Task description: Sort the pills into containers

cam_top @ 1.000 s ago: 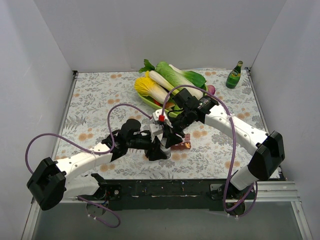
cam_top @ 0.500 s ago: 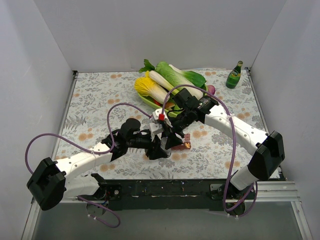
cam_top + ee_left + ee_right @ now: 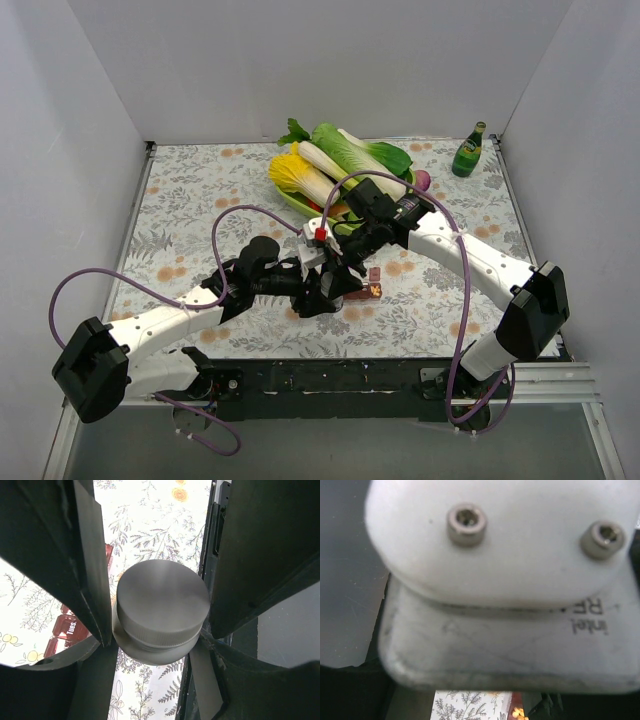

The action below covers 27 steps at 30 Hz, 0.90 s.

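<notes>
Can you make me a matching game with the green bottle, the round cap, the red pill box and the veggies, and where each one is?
Things:
1. green bottle
2. round cap
3. red pill box
4. vegetables

Places:
A. gripped in the left gripper
B. at the back, in the middle
C. in the far right corner
D. lying on the flowery cloth, just beside the cap

Pairs: 1-C, 2-A, 3-D, 4-B

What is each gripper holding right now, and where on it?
The left gripper clamps the round grey cap, one finger on each side. The right gripper has its fingertips hidden, so its hold cannot be told.
</notes>
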Motion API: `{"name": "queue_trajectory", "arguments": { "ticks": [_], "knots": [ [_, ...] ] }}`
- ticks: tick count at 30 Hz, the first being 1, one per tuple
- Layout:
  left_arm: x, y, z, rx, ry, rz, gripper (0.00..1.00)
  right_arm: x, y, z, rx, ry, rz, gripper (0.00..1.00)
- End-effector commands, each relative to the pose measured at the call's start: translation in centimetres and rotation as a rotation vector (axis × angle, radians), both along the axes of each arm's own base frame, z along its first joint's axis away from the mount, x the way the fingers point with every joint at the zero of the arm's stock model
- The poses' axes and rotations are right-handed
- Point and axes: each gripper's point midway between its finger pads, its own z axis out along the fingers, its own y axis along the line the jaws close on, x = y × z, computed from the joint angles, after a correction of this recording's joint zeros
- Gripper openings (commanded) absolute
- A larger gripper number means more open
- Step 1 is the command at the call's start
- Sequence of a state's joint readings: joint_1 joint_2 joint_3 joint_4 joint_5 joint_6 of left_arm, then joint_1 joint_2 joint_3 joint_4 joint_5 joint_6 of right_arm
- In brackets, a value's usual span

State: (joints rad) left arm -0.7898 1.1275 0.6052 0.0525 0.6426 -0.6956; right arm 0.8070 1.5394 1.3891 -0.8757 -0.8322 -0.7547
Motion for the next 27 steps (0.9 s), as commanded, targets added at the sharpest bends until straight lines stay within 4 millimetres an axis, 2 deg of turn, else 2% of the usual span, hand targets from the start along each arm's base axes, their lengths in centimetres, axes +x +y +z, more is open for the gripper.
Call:
{"name": "queue_trajectory", "arguments": {
  "ticks": [1,6,13,20,27],
  "knots": [
    [0.5,-0.6,3.3,-0.075,-0.085,-0.003,0.24,-0.2,0.2,1.6,0.047,-0.012,0.0,0.66],
    [0.4,-0.5,2.9,-0.071,-0.079,-0.003,0.24,0.2,0.2,2.7,0.075,-0.005,-0.011,0.71],
    [0.3,-0.5,3.1,-0.076,-0.082,-0.007,0.24,0.9,0.0,3.6,0.099,-0.005,-0.028,0.82],
    [0.2,-0.4,3.3,-0.082,-0.087,-0.008,0.24,2.0,-0.5,3.9,0.111,-0.008,-0.062,0.84],
    [0.3,-0.4,3.6,-0.084,-0.091,-0.005,0.24,1.7,-0.8,3.5,0.111,0.001,-0.059,0.84]
  ]
}}
